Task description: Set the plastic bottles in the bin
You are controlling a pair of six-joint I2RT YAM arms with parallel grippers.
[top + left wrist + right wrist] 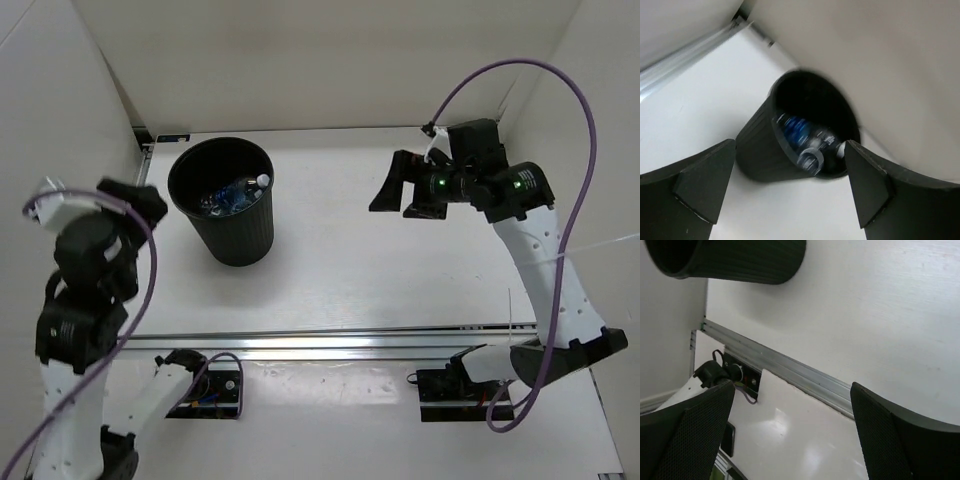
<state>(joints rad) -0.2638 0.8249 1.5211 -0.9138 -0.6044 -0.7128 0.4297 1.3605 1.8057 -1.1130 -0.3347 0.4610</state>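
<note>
Looks bright and evenly lit from overhead, with soft, diffuse white light and only faint shadows around the bin [232, 215] on the table [400, 270]. Reads sharp edge to edge from the top. Smears the bin rim and bottles [807, 145] with motion blur at the left wrist; leaves the left fingers [702, 185] dark yet fairly crisp. Shows mild glare on the glossy near board [800, 432] at the right wrist, and underexposes the right fingers [695, 440], mesh texture just legible.

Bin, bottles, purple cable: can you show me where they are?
bin [240, 238], top view, ribbed outer wall.
bottles [236, 196], top view, blue label inside the bin.
purple cable [520, 62], top view, top of its loop.
</note>
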